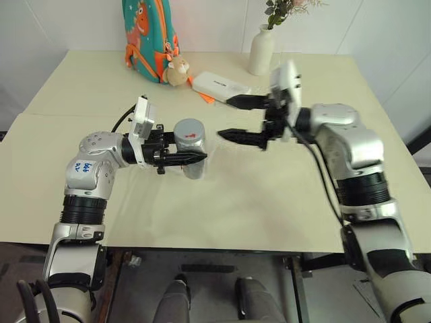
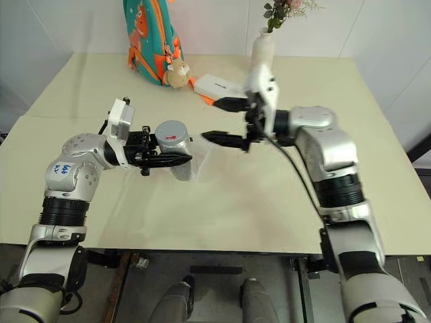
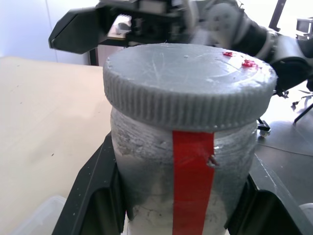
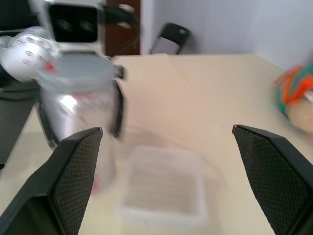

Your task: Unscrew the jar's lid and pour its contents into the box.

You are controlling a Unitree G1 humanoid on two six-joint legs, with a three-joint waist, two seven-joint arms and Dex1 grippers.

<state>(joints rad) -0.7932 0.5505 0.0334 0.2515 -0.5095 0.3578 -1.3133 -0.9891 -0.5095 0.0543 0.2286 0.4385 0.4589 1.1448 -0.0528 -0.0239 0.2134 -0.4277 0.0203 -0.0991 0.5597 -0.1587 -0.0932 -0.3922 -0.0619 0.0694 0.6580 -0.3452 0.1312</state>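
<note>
- The left gripper is clamped on the jar and holds it upright in the air above the table, its two black fingers pressing on the jar's sides below the cap.
- The lid sits on the jar, so I judge that the unscrewing is not yet done.
- The right gripper is near the jar on its lid side, apart from it, with its fingers spread wide and nothing between them.
- The box lies on the table under and just beside the held jar; it looks empty, but the picture is soft there.
- The contents I cannot make out through the cloudy wall of the jar.
- Handling, as my judgement: the jar looks light and stiff, a scratched plastic, and its smooth wall can slip or turn in the fingers when the cap is twisted. A firm hold low on the body is best.
- The lid has fine ribs around its edge; this is the good place to grasp, across its full width.
- Labels: a strip of red tape runs down the jar's side, with no words. Blue handwriting is on the left arm's shell near the wrist, but I cannot read it with certainty.
</note>
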